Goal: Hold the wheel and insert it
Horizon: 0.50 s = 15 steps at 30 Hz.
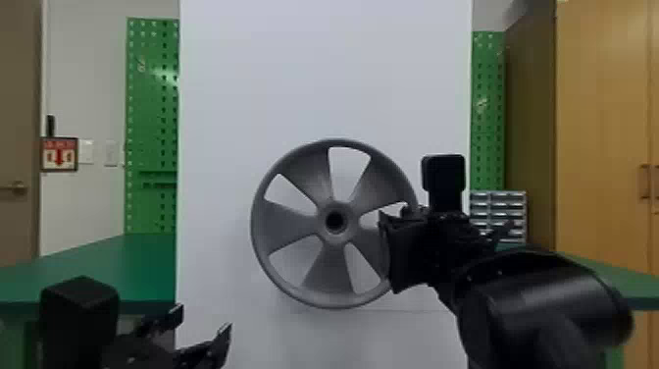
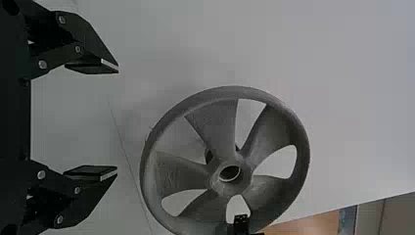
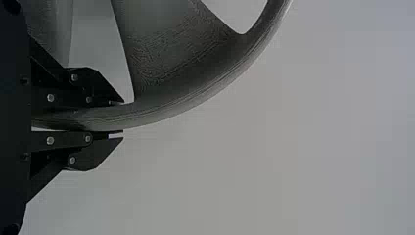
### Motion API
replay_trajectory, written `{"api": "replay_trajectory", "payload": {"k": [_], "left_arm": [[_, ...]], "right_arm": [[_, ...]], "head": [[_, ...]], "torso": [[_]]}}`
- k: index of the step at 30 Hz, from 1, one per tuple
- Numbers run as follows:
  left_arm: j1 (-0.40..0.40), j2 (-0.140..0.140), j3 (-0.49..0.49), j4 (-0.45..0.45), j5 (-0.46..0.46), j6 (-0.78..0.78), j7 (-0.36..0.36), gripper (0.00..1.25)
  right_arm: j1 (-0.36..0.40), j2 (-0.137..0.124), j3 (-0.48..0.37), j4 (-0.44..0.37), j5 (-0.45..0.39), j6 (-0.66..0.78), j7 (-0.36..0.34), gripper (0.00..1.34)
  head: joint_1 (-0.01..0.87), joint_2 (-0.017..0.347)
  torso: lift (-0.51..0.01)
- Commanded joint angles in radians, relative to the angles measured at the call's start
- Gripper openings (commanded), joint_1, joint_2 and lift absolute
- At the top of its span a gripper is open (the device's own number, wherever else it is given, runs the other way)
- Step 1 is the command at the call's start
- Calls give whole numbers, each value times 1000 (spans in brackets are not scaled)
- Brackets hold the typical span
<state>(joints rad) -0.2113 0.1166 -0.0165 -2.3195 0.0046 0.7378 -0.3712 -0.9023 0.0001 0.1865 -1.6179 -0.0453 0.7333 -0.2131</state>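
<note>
The grey five-spoked wheel (image 1: 289, 224) is upright in front of the white panel, its hub hole facing the head camera. At its right rim is my right gripper (image 1: 392, 216). In the right wrist view that gripper (image 3: 122, 117) is shut on the rim of the wheel (image 3: 171, 100), one finger on each side. Low at the left stands my left gripper (image 1: 203, 321), apart from the wheel. In the left wrist view the left gripper (image 2: 117, 122) is open with nothing between its fingers, and the wheel (image 2: 215, 127) is beyond them. Whatever lies behind the hub is mostly hidden.
A tall white panel (image 1: 323, 73) rises behind the wheel. Green tabletops (image 1: 113, 265) extend on both sides of it. Farther back are green pegboards (image 1: 152, 108), a small drawer cabinet (image 1: 500, 211) and a wooden cupboard (image 1: 603, 122).
</note>
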Motion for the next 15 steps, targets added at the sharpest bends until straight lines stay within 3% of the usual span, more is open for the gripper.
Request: {"api": "replay_trajectory", "payload": {"k": [1,15], "left_arm": [[-2,0,-2,0,0,0,0,739],[-3,0,-5,3,0,0,0,739]], "right_arm": [[-6,1,-2,23,-2,-11,0,170],[-23,1,11,59,-19,-40,0,170]], "head": [[0,0],[0,0]], "torso": [[-499],[-499]]}}
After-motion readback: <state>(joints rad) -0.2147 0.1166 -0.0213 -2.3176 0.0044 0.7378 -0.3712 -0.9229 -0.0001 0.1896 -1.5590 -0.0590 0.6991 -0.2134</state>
